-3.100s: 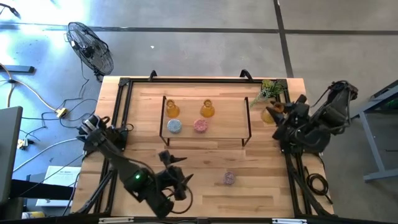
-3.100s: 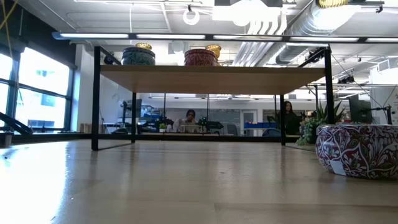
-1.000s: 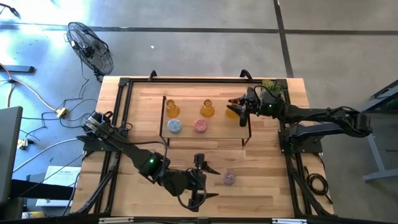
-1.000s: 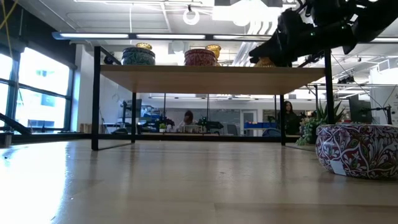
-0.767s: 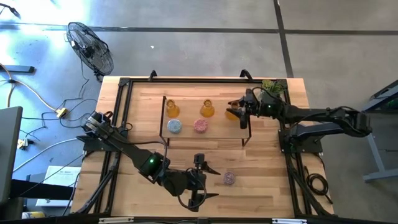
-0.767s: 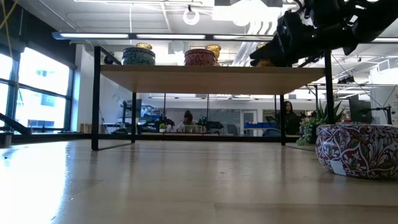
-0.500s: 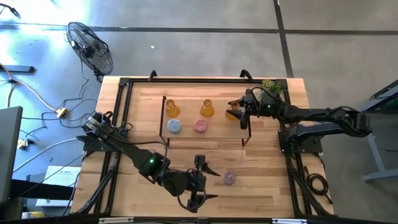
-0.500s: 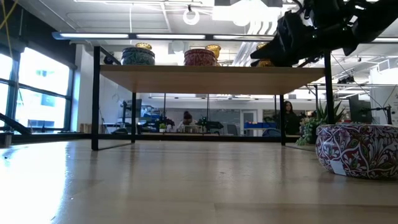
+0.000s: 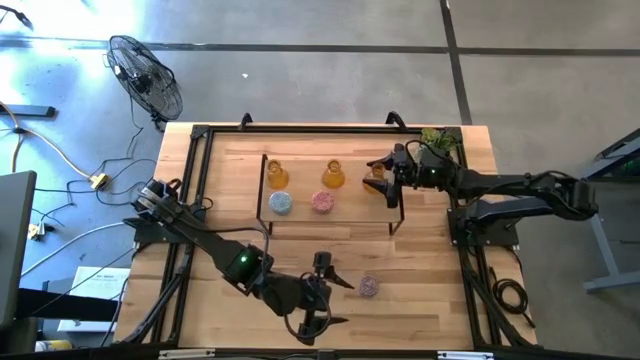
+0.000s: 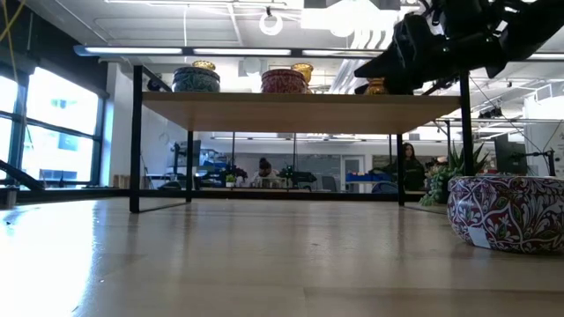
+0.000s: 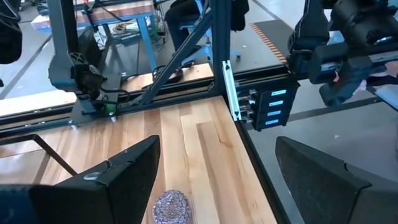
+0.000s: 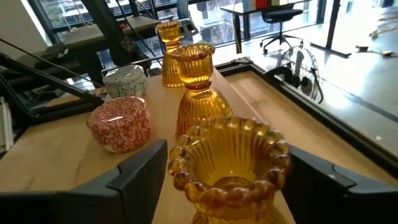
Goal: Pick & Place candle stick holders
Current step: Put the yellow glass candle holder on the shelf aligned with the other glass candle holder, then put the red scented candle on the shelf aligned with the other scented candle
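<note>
Amber glass first: from above I see my right gripper (image 9: 384,180) reached over the raised shelf (image 9: 300,219), and the third amber holder (image 9: 375,176) stands between its spread fingers at the shelf's right end. Two more amber holders (image 9: 277,175) (image 9: 333,176) and the blue holder (image 9: 281,203) and pink holder (image 9: 322,202) sit further along the shelf from it. My left gripper (image 9: 327,296) hovers high over the table front, jaws wide and empty, the purple holder (image 9: 369,287) just beside it on the wood.

Low view: the right gripper (image 10: 388,75) hangs at the shelf's end, amber glass (image 10: 376,85) peeking out under it, resting on the board.

Left wrist: purple holder (image 11: 171,207) sits on the table well below and beyond my open fingers (image 11: 118,174), untouched.

Right wrist: the amber holder (image 12: 230,165) stands upright, centred between parted fingers (image 12: 140,168) that stand clear of it.
</note>
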You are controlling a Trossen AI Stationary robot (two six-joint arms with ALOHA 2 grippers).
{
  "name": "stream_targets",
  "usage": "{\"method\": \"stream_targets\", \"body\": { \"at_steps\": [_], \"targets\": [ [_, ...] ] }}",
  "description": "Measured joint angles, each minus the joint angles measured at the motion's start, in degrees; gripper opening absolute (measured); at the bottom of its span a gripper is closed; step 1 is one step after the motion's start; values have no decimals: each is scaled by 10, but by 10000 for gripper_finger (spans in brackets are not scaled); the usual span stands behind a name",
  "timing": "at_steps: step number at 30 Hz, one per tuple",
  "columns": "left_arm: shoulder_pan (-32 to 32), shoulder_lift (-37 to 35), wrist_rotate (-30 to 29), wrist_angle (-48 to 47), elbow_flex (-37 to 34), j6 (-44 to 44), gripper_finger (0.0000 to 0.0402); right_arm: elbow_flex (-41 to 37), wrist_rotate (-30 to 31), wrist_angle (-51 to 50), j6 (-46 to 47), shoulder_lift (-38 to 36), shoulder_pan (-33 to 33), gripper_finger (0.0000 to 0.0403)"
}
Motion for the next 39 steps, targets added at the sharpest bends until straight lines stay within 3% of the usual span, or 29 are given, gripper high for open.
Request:
{"method": "stream_targets", "body": {
  "at_steps": [11, 16, 27, 33, 39],
  "targets": [
    [-1, 0, 1, -26, 0, -22, 317, 17, 0, -14, 1, -28, 0, 284],
    [-4, 0, 1, -30, 0, -32, 317, 17, 46, -14, -13, -51, 0, 284],
    [-30, -6, -9, -54, 4, -41, 317, 17, 100, -10, -11, -182, 0, 284],
    [-70, -47, -42, -110, 15, -83, 317, 18, 31, -10, 31, -279, 0, 284],
    [-132, -92, -170, -161, 16, -138, 317, 18, -59, -12, 84, -346, 0, 284]
  ]
}}
